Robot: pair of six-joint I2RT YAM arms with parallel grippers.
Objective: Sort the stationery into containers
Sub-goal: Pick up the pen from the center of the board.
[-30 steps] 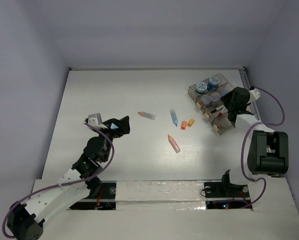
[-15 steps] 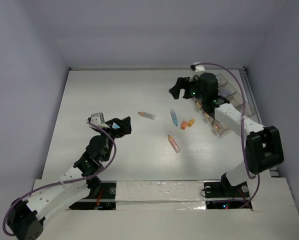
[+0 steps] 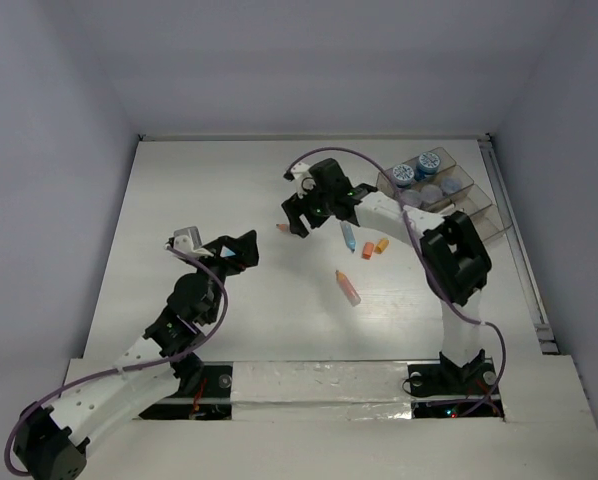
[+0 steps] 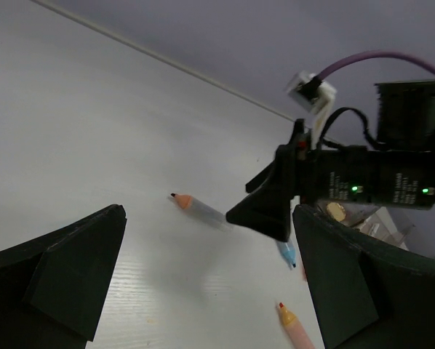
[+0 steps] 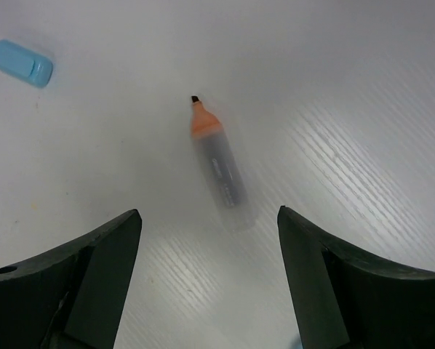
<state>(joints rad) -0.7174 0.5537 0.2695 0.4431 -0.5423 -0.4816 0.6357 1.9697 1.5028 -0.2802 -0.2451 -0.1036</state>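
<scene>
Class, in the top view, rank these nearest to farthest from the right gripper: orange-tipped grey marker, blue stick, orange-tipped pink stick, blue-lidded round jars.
1. orange-tipped grey marker, just under the right gripper.
2. blue stick, on the tray side.
3. orange-tipped pink stick, nearer the arm bases.
4. blue-lidded round jars, inside the smoky clear plastic tray, far right.

Three markers, two short orange sticks, two blue-lidded jars, one organiser tray.
</scene>
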